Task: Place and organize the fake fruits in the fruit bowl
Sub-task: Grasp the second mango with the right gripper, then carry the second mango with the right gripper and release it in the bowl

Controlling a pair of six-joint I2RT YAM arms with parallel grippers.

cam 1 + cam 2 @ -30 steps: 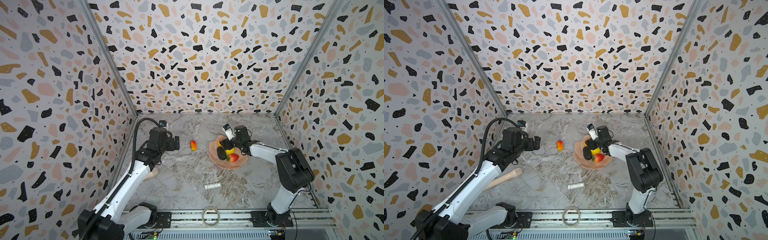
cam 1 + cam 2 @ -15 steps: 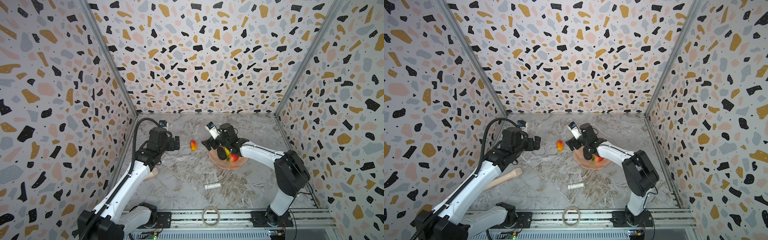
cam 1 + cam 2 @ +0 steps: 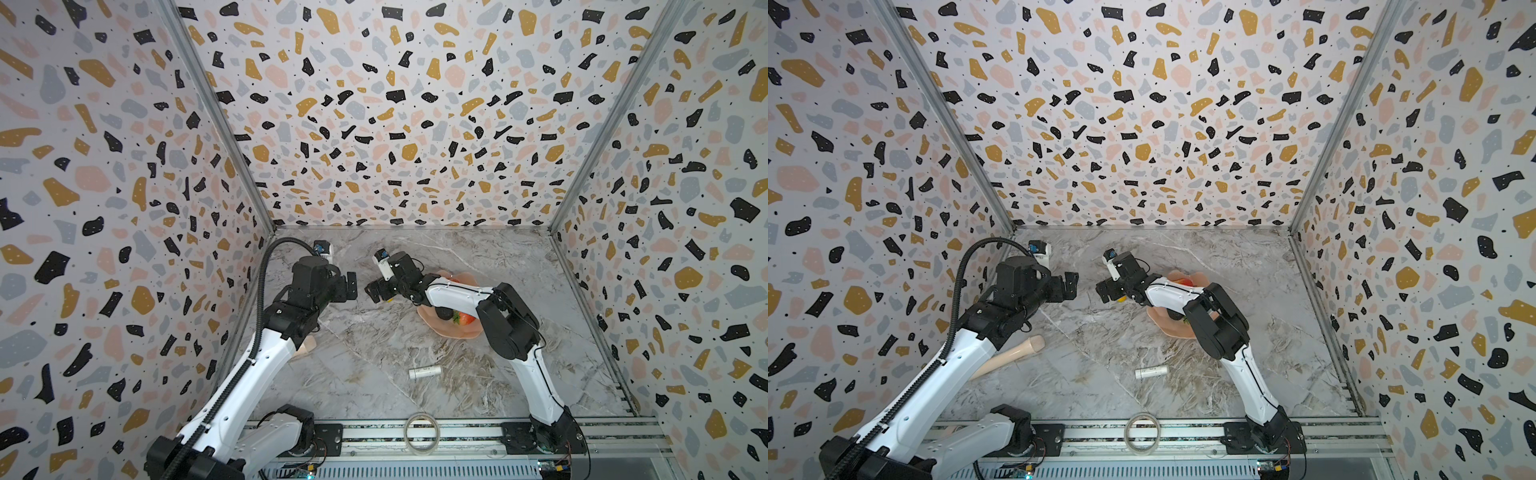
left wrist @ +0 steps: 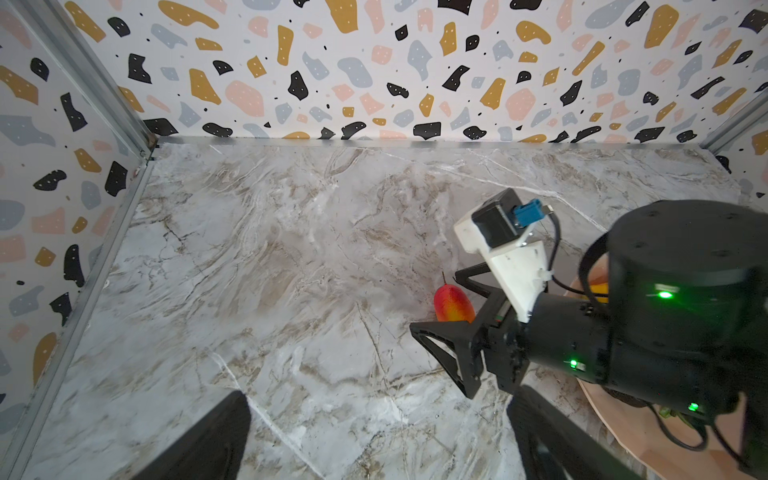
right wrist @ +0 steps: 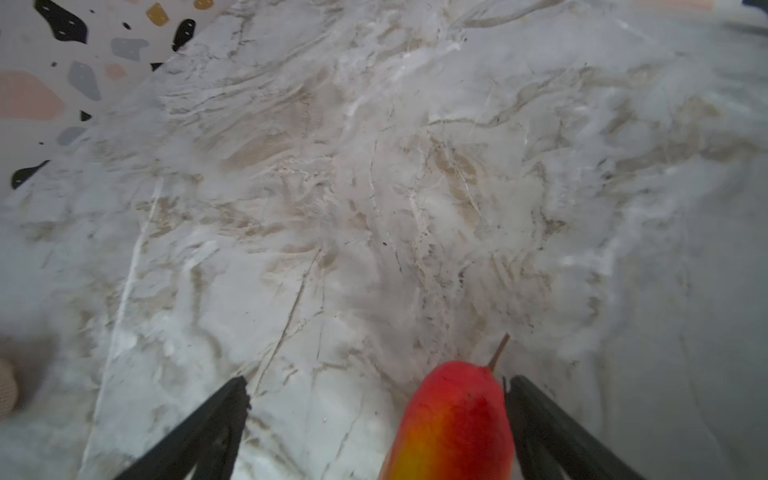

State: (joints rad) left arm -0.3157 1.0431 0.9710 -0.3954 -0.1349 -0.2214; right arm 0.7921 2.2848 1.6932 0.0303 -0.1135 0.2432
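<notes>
Progress: most fruit looks already in the fruit bowl (image 3: 457, 332). I can make out a strawberry (image 3: 466, 318) and a dark avocado (image 3: 444, 313) in a top view, w/ a bit of yellow and red behind the arm; rest of the bowl is hidden by the R arm.
Left to do: one mango (image 5: 451, 428) sits on the marble, outside the bowl, just beside its left rim. My guess: last piece to move, then maybe some tidying.
R gripper (image 5: 376, 419): jaws spread wide, straddling the mango; fruit sits hard against one finger (image 5: 540, 419), clear gap to its mate. Not clamped yet.
L gripper (image 4: 382, 436): fingers apart, nothing between them, hanging above bare table, well apart from the bowl.
Surface: grey-white marble-look top (image 3: 374, 357), glossy, flat; round fruit could roll if nudged.
Clutter: white tube (image 3: 424, 371) lying near front-centre; long beige rod by the L arm; tape ring (image 3: 422, 432) on the front rail.
Room: terrazzo-pattern walls (image 3: 395, 104) on three sides, metal corner posts.
</notes>
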